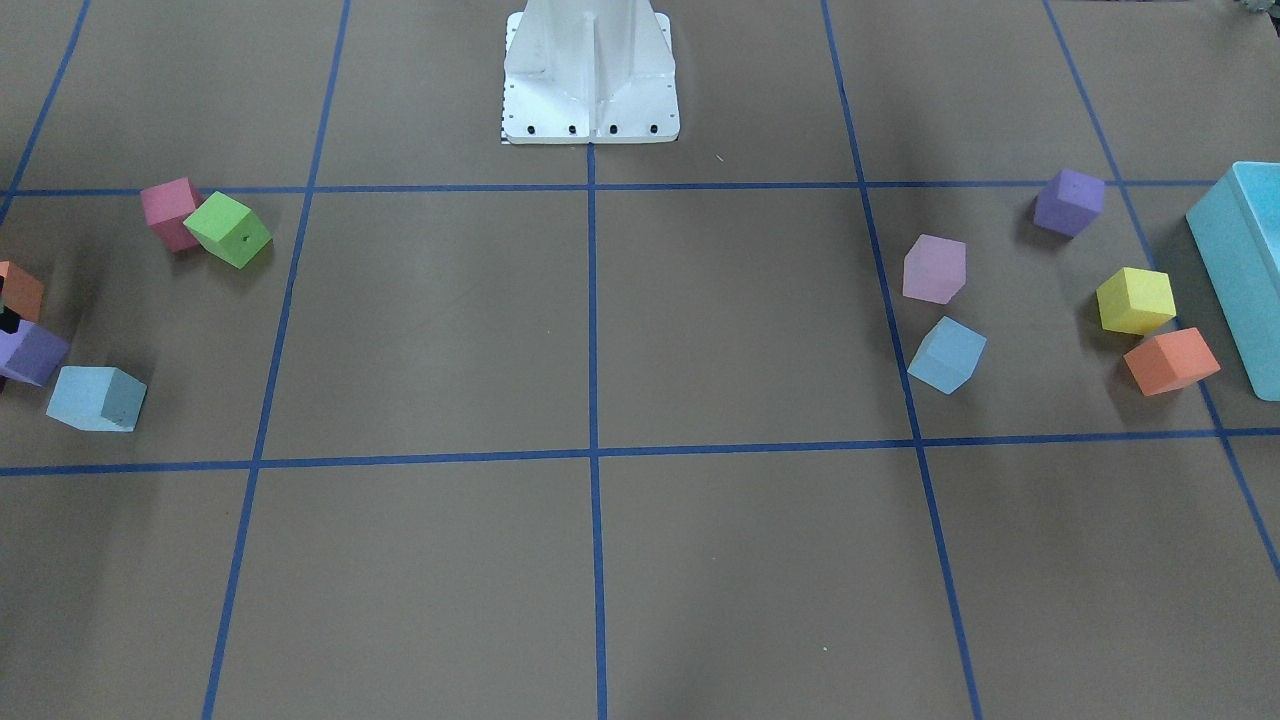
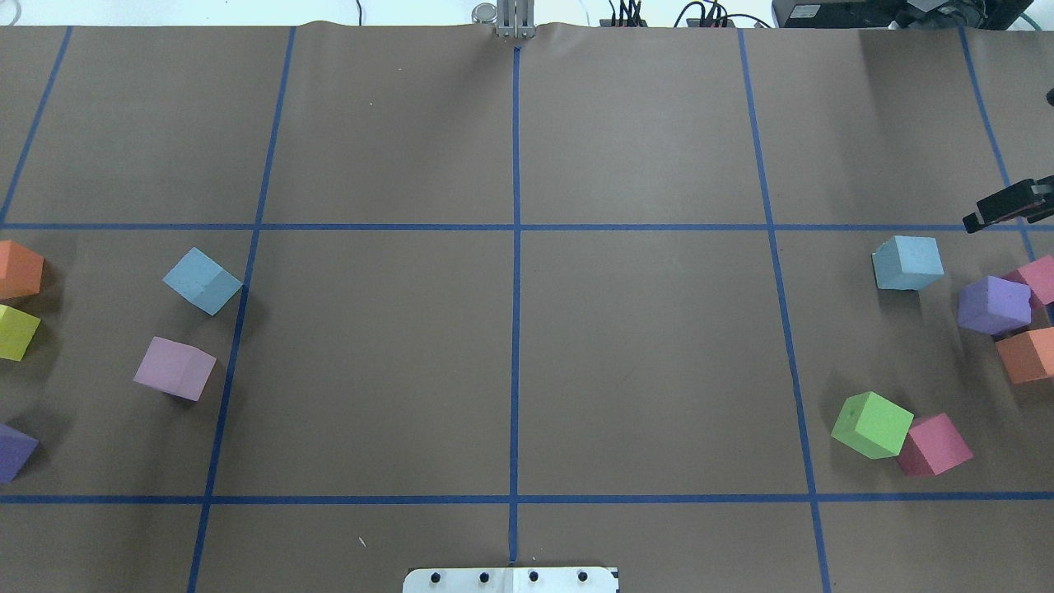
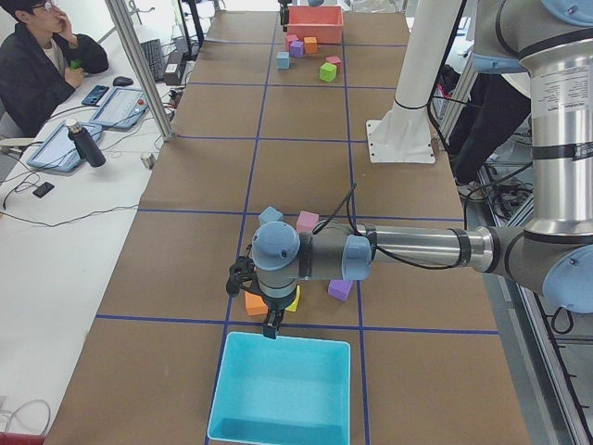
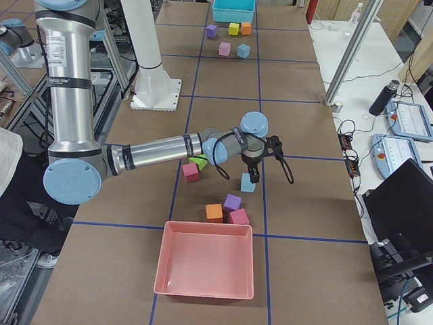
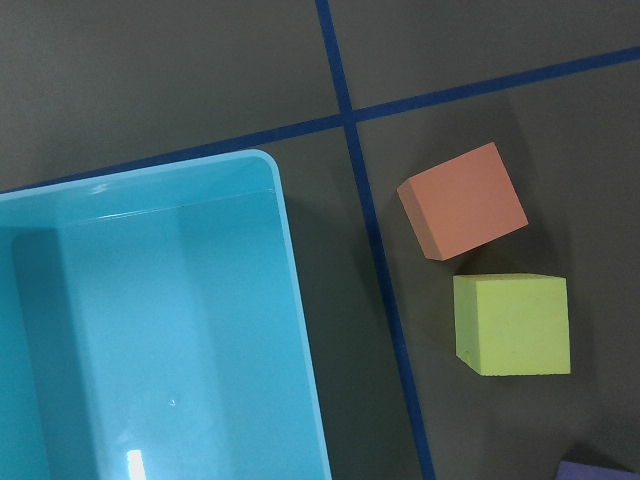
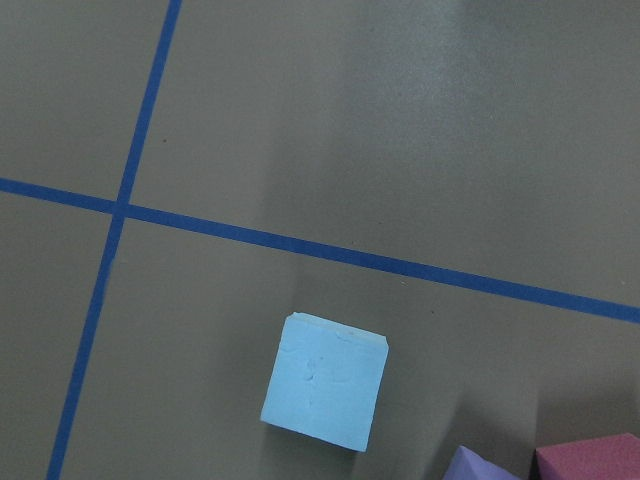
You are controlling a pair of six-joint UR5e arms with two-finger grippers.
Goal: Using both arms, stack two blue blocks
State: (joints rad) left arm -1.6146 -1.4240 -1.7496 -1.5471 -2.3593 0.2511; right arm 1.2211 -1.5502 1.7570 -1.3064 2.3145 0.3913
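One blue block lies on the robot's left side next to a lilac cube; it also shows in the front view. The other blue block lies on the right side, seen also in the front view and the right wrist view. My right gripper hovers just beyond that block at the view's edge; I cannot tell whether it is open. My left gripper hangs over the near rim of the turquoise box, far from the left block; its state is unclear.
The turquoise box sits at the left table end, with orange and yellow cubes beside it. A pink tray sits at the right end. Purple, pink, orange, green and red cubes cluster on the right.
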